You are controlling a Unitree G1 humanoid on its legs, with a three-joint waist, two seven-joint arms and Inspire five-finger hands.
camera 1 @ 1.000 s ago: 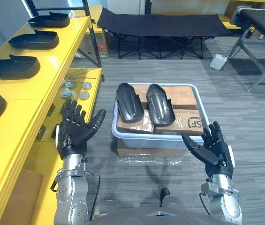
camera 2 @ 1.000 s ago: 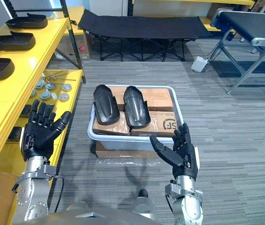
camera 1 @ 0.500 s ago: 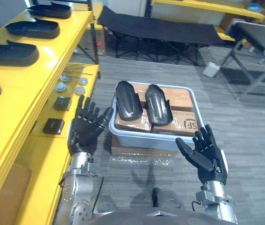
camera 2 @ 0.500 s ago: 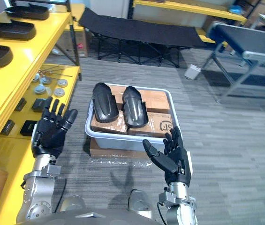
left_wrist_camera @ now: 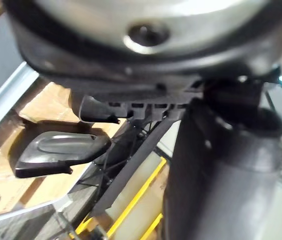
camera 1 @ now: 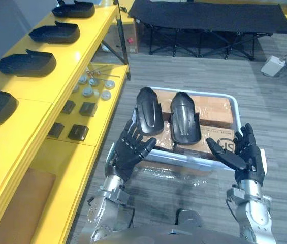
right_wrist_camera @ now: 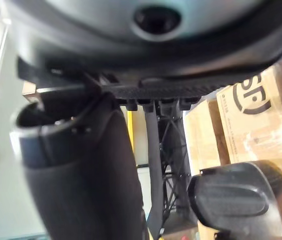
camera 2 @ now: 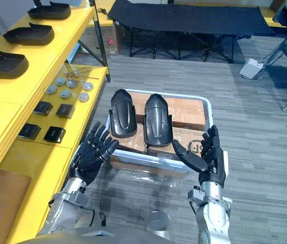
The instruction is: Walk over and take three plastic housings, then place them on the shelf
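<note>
Yellow shelf (camera 1: 72, 58): well to the left of the left hand (camera 1: 130, 152). It carries a row of black shelved housings (camera 1: 26, 63).

Left hand: fingers straight and spread, holding nothing. It sits at the near left corner of the grey bin (camera 1: 204, 94).

Two black plastic housings lie side by side on cardboard boxes (camera 1: 215, 109) inside the bin. The left housing (camera 1: 149, 111) is just beyond the left hand's fingertips. The right housing (camera 1: 185, 118) lies between the two hands, farther out.

Right hand (camera 1: 242, 155): fingers straight and spread, empty, at the bin's near right corner.
</note>
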